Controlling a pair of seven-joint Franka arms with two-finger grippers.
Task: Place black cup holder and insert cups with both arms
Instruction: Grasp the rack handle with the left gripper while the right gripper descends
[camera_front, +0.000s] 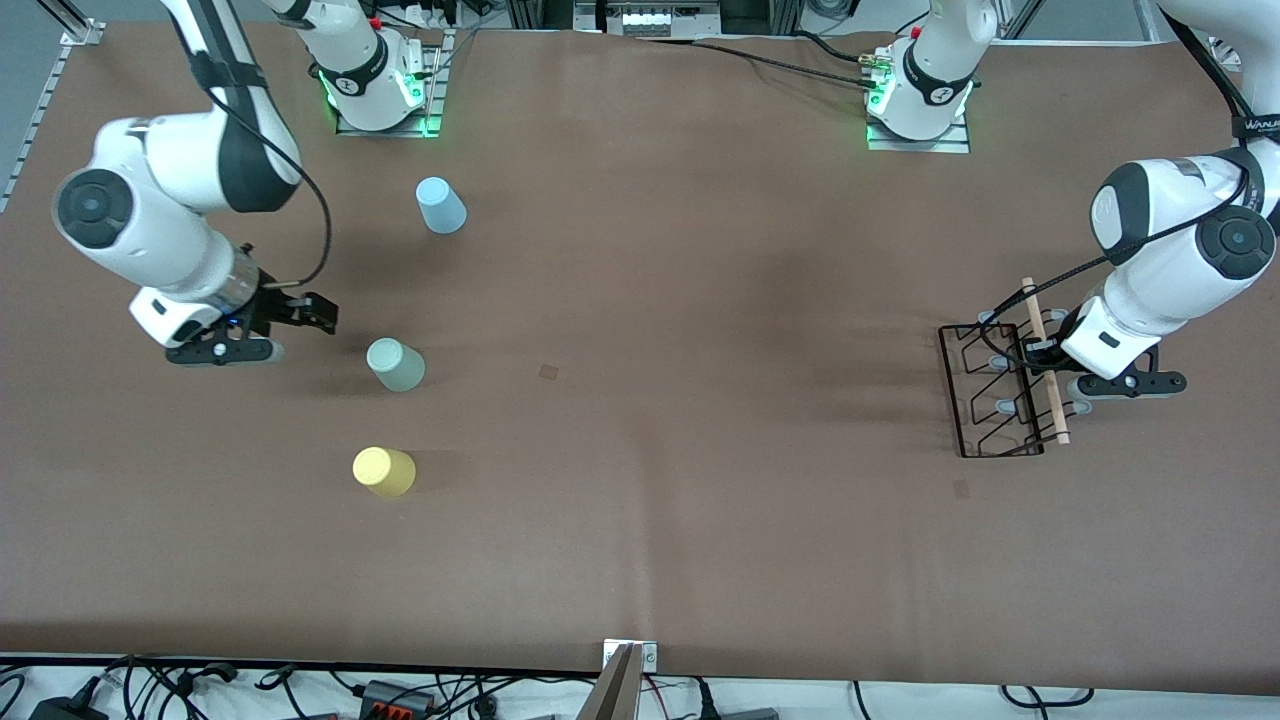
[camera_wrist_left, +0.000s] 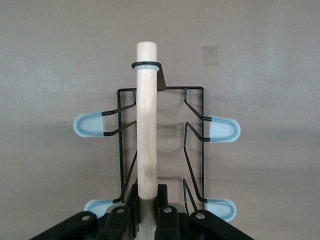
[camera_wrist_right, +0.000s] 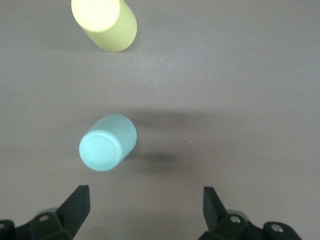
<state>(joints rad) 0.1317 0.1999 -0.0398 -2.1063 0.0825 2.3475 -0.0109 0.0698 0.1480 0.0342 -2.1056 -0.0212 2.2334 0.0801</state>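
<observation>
The black cup holder (camera_front: 985, 395) stands upright on the table at the left arm's end, with its wooden rod handle (camera_front: 1046, 365) on top. My left gripper (camera_front: 1040, 350) is shut on the rod. In the left wrist view the fingers (camera_wrist_left: 131, 200) clamp the rod (camera_wrist_left: 147, 125) above the wire frame (camera_wrist_left: 202, 150) and the blue-tipped pegs (camera_wrist_left: 224, 129). Three cups stand upside down near the right arm's end: light blue (camera_front: 440, 205), pale green (camera_front: 396, 364), yellow (camera_front: 384, 471). My right gripper (camera_front: 318, 312) is open and empty beside the green cup (camera_wrist_right: 107, 142). The yellow cup (camera_wrist_right: 105, 22) also shows in the right wrist view.
The brown table (camera_front: 680, 400) has both arm bases (camera_front: 375, 80) along the edge farthest from the front camera. A small metal bracket (camera_front: 625, 670) sits at the table edge nearest that camera, with cables below it.
</observation>
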